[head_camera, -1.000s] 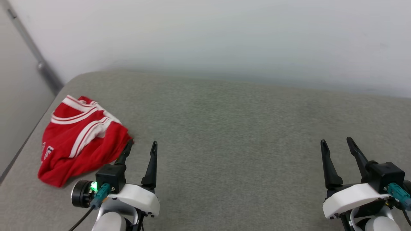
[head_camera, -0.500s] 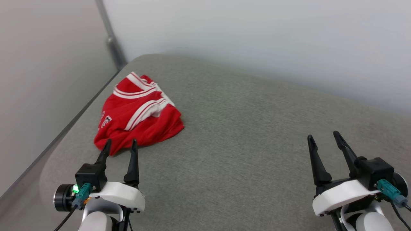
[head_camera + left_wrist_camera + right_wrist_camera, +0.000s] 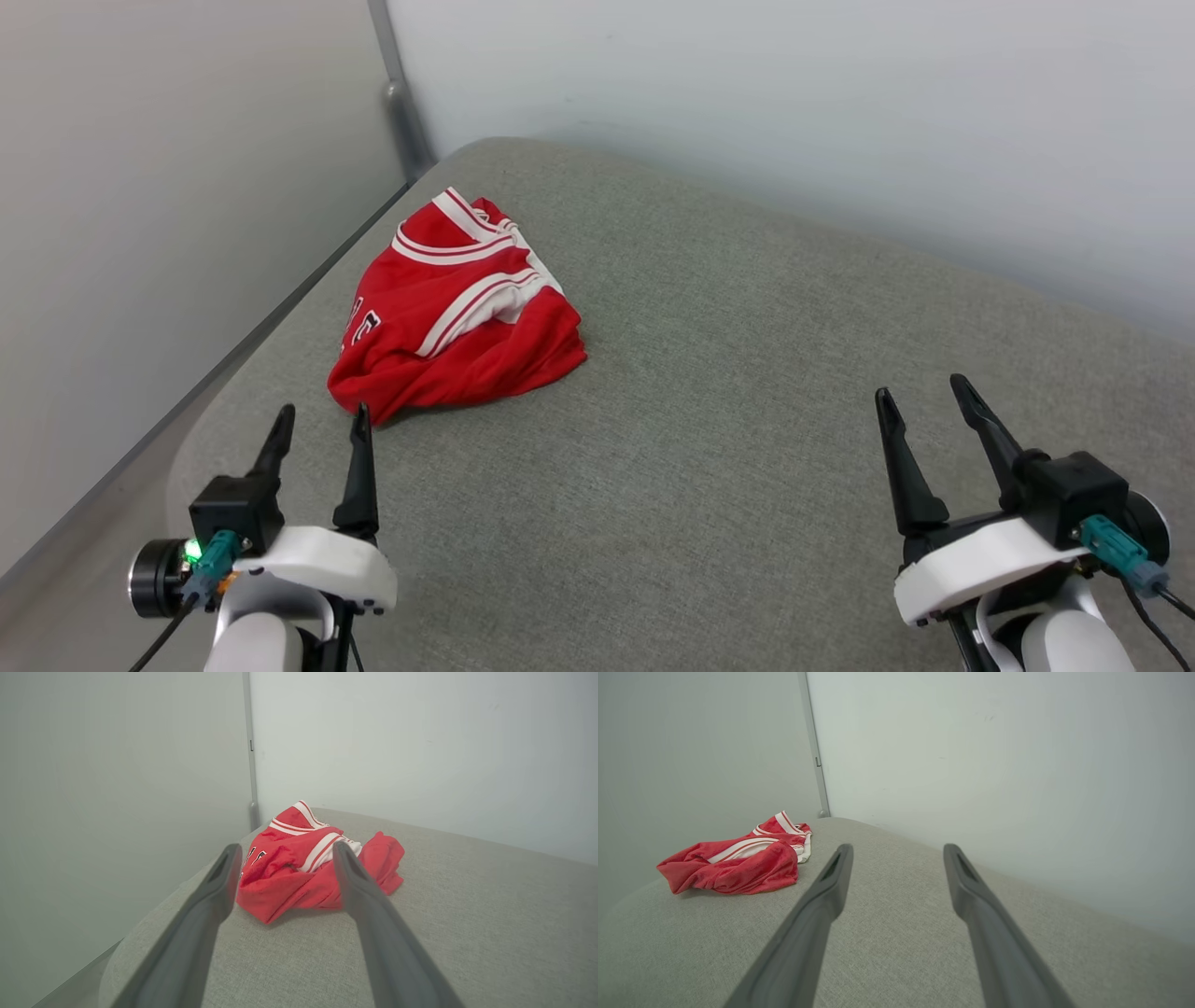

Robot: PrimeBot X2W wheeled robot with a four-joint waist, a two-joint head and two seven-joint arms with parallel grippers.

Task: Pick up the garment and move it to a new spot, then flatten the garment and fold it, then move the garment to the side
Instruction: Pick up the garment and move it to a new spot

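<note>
On grey table top, one crumpled garment [image 3: 457,317]

You see bright, soft, even light; the shirt [image 3: 457,308] casts a thin shadow toward you, and close fingers [image 3: 196,942] look blurred.
</note>
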